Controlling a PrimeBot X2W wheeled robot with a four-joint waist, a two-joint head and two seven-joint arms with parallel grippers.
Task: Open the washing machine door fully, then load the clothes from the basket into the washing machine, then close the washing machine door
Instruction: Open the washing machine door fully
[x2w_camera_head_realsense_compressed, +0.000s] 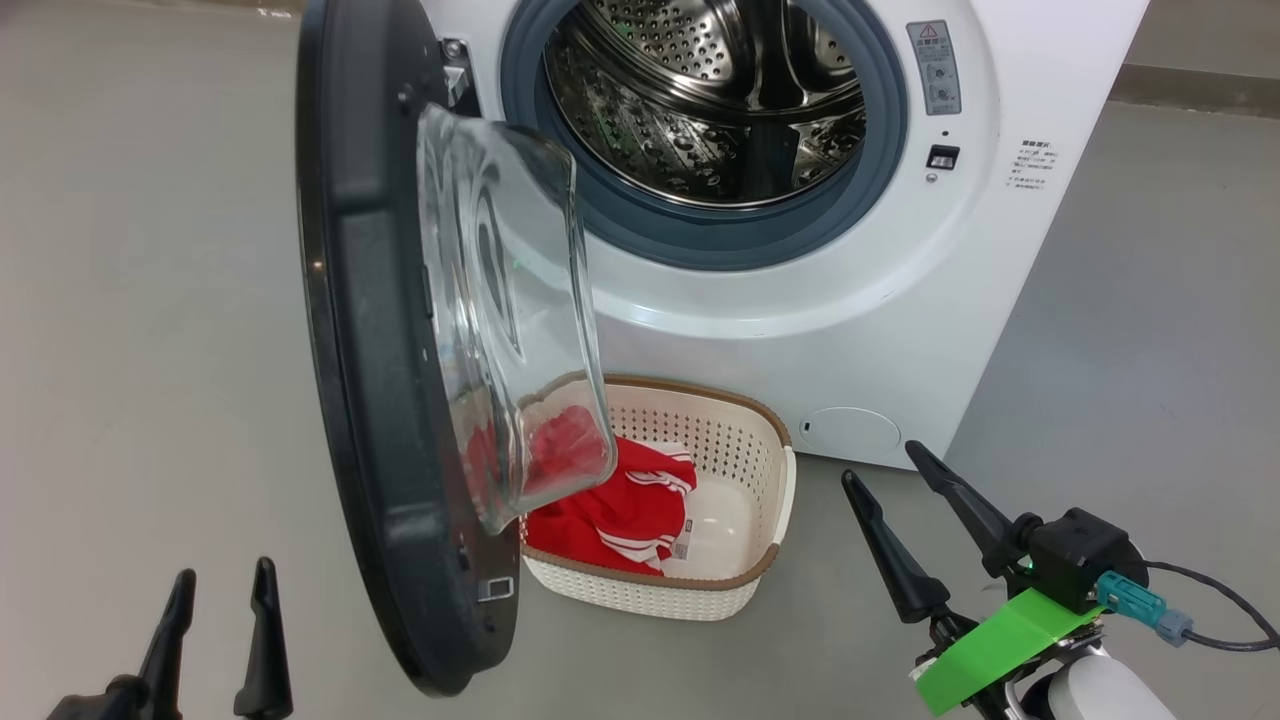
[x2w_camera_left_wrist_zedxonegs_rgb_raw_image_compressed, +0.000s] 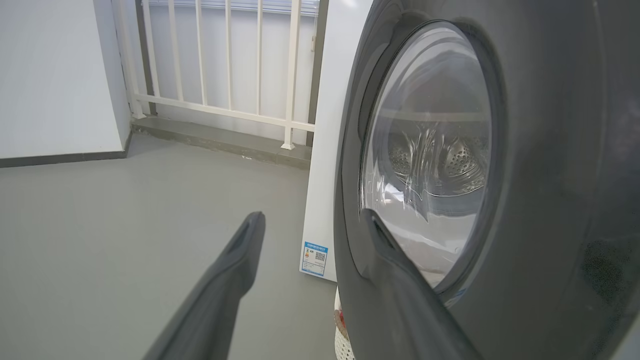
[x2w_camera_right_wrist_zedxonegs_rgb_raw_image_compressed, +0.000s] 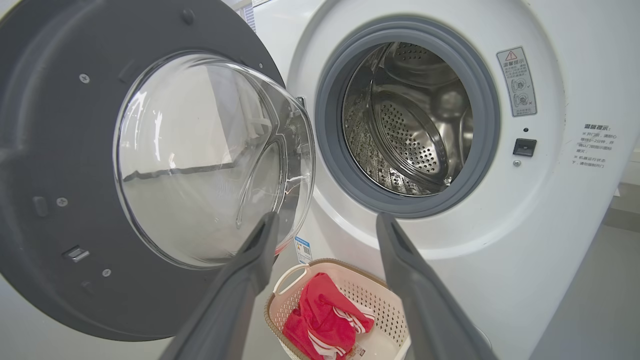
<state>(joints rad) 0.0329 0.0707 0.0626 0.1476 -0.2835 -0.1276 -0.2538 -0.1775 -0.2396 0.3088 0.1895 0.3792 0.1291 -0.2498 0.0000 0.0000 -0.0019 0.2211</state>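
The washing machine door (x2w_camera_head_realsense_compressed: 370, 400) hangs open, edge-on to the head view, its clear glass bowl (x2w_camera_head_realsense_compressed: 510, 320) facing the white washing machine (x2w_camera_head_realsense_compressed: 880, 330). The steel drum (x2w_camera_head_realsense_compressed: 700, 90) looks bare inside. On the floor below the opening sits the basket (x2w_camera_head_realsense_compressed: 640, 598) with the red, white-striped clothes (x2w_camera_head_realsense_compressed: 620, 510) in it, partly behind the glass. My left gripper (x2w_camera_head_realsense_compressed: 224, 575) is open, low on the door's outer side; its wrist view has the door (x2w_camera_left_wrist_zedxonegs_rgb_raw_image_compressed: 550, 150) close on the right. My right gripper (x2w_camera_head_realsense_compressed: 881, 463) is open, right of the basket, aimed toward drum and basket (x2w_camera_right_wrist_zedxonegs_rgb_raw_image_compressed: 327, 217).
Grey floor spreads left and right of the machine. A white railing (x2w_camera_left_wrist_zedxonegs_rgb_raw_image_compressed: 225, 60) on a low step and a white wall stand behind, to the machine's left. A round flap (x2w_camera_head_realsense_compressed: 850, 430) sits low on the machine front. A cable (x2w_camera_head_realsense_compressed: 1220, 610) trails from my right wrist.
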